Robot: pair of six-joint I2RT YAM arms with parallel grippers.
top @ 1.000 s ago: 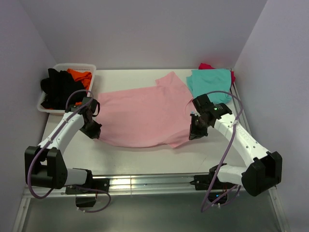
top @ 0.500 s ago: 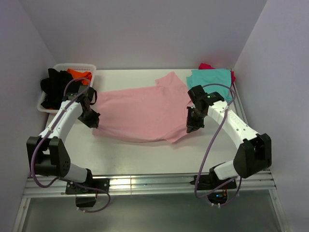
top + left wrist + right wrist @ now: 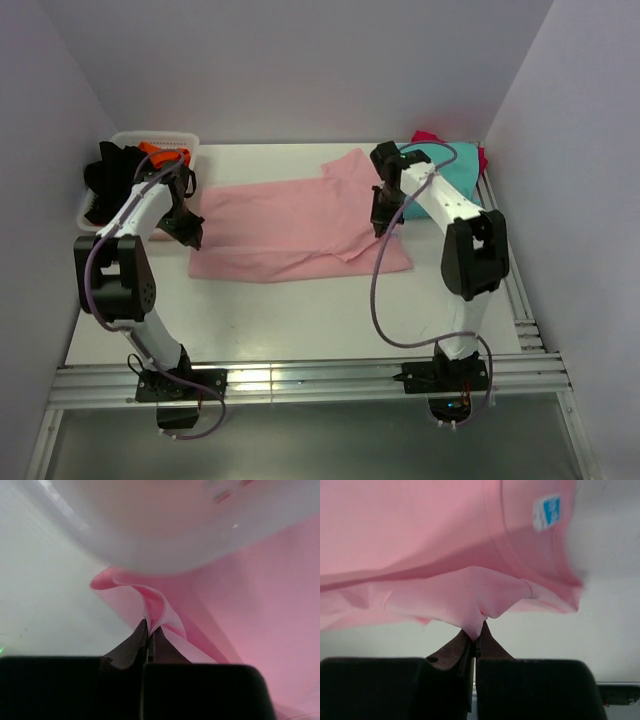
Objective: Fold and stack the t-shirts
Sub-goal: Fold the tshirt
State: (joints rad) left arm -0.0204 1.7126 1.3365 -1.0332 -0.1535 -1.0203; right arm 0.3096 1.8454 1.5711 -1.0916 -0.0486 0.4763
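Note:
The light pink t-shirt [image 3: 290, 225] lies across the table's middle, its near edge folded over toward the back. My left gripper [image 3: 190, 232] is shut on its left edge, the cloth pinched between the jaws in the left wrist view [image 3: 150, 627]. My right gripper [image 3: 381, 222] is shut on its right edge, also seen in the right wrist view [image 3: 477, 635]. A folded teal t-shirt [image 3: 448, 165] lies at the back right on top of a magenta t-shirt [image 3: 428, 137]. Black [image 3: 112, 180] and orange [image 3: 162, 152] t-shirts sit in the basket.
The white plastic basket [image 3: 150, 138] stands at the back left, close behind my left arm. Walls close in the table at the back and both sides. A metal rail runs along the near edge.
Both grippers have carried the pink shirt's near edge toward the back, folding the shirt over itself. The shirt now shows as a narrower band.

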